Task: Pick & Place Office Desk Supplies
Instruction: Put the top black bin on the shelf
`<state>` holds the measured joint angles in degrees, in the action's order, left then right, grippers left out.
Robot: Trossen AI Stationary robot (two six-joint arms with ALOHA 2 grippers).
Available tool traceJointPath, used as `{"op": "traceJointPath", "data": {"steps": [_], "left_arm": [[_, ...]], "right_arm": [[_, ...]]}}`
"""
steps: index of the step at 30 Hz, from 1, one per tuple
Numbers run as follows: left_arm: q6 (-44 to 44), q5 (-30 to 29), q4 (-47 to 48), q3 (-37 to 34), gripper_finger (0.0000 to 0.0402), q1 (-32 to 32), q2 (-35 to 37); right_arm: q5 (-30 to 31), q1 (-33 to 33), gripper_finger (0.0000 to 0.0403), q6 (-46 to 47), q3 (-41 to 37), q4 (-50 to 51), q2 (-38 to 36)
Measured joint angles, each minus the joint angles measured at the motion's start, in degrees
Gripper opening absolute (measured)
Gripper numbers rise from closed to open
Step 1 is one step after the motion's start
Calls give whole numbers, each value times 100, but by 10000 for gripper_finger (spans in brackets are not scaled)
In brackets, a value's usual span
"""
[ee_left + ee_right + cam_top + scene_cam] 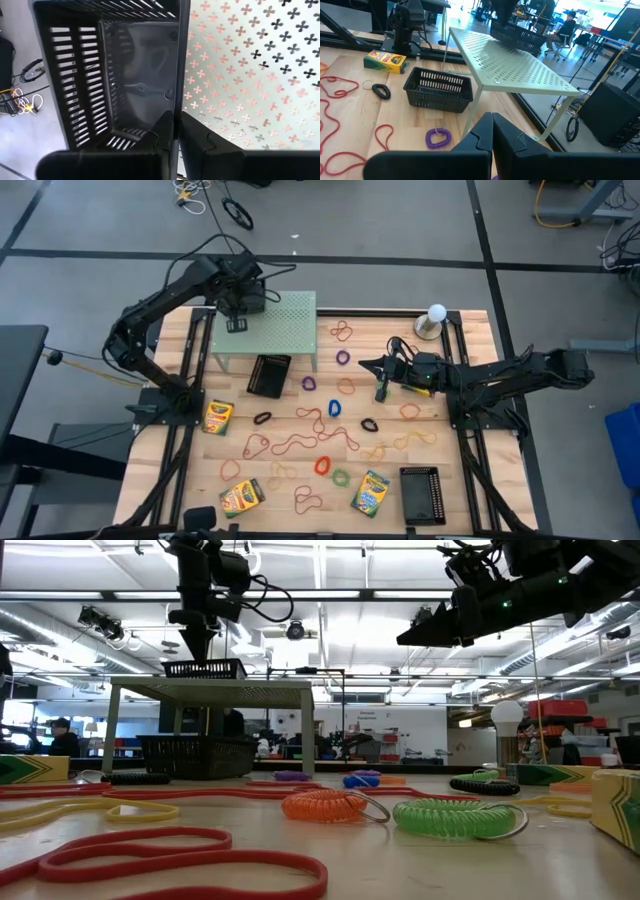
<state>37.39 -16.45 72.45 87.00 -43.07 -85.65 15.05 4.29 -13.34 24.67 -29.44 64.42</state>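
Tray (125,75) wall pinched by left claw (176,131) on shelf (290,320) edge.

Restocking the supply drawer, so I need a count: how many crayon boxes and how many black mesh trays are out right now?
Crayon boxes: 4
Black mesh trays: 3 (one sits on the green shelf)
Total: 7
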Motion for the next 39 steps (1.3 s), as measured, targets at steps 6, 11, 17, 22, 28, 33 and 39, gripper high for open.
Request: {"op": "traceJointPath", "data": {"steps": [6,11,17,22,28,33,39], "left_arm": [[7,-6,4,0,26,-4,0],[2,-4,7,0,36,-2,0],[-2,-4,19,0,53,-2,0],[7,-4,35,0,69,-2,0],[7,-19,33,0,87,-2,0],[9,-52,40,0,107,1,20],[120,-302,50,0,117,122,150]], "right_arm": [[-1,0,5,0,0,1,0],[-2,0,5,0,0,1,0],[-2,-2,5,0,0,1,0],[-2,0,5,0,0,1,0],[-2,-2,5,0,0,1,0],[-1,-1,5,0,0,1,0],[-1,-1,5,0,0,1,0]]}}
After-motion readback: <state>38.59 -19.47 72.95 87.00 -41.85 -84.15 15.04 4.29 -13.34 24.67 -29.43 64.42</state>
